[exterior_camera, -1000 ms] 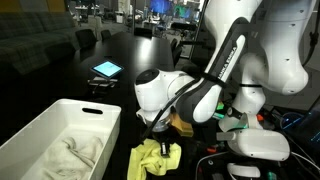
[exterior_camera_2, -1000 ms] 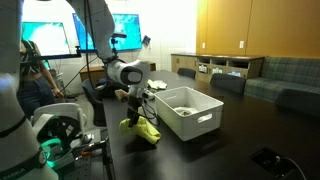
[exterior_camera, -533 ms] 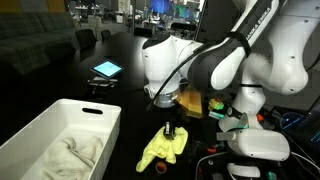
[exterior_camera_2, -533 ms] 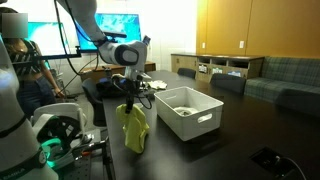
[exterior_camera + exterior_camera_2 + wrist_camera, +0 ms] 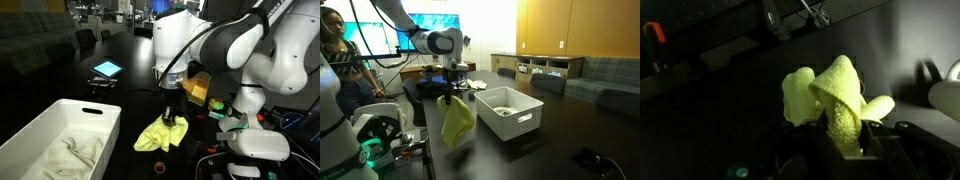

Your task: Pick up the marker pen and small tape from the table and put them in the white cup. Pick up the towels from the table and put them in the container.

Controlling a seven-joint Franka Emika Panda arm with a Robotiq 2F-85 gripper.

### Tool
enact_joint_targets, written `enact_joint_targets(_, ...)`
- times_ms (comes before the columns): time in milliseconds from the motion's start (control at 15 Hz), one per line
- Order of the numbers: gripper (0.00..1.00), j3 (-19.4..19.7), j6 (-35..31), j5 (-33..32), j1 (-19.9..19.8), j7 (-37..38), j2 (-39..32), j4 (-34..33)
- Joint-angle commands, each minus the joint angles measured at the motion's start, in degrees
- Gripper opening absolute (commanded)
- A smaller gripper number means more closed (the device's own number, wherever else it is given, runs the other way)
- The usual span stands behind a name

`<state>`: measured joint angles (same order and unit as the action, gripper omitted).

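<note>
Wrist view shows fingers [image 5: 878,148] pinching yellow-green towel [image 5: 835,95].

The arm [image 5: 228,38] reaches in from the upper right in an exterior view and curves over, so that its thick white wrist [image 5: 180,45] points straight down. Under the wrist the hand [image 5: 169,112] hangs vertical, with its dark fingers directed downward. The jaws stand close together and pinch the top of the yellow-green towel [image 5: 162,134], which dangles below them. In both exterior views the hand [image 5: 448,88] is upright, not tilted.
</note>
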<state>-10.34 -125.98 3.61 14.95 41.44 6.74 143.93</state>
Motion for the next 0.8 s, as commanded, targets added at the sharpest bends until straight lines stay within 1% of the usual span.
enact_joint_targets(0, 0.12, -1.8, -2.4, -0.4, -1.7, 2.7, 3.4, 1.9)
enact_joint_targets(67, 0.12, -2.0, -3.3, -0.7, -1.9, 2.8, 3.6, 2.1)
enact_joint_targets(400, 0.12, -3.2, -11.9, -3.2, -3.1, 5.3, 4.6, 3.5)
enact_joint_targets(733, 0.12, -3.6, -18.2, -3.7, -4.0, 6.8, 4.8, 3.3)
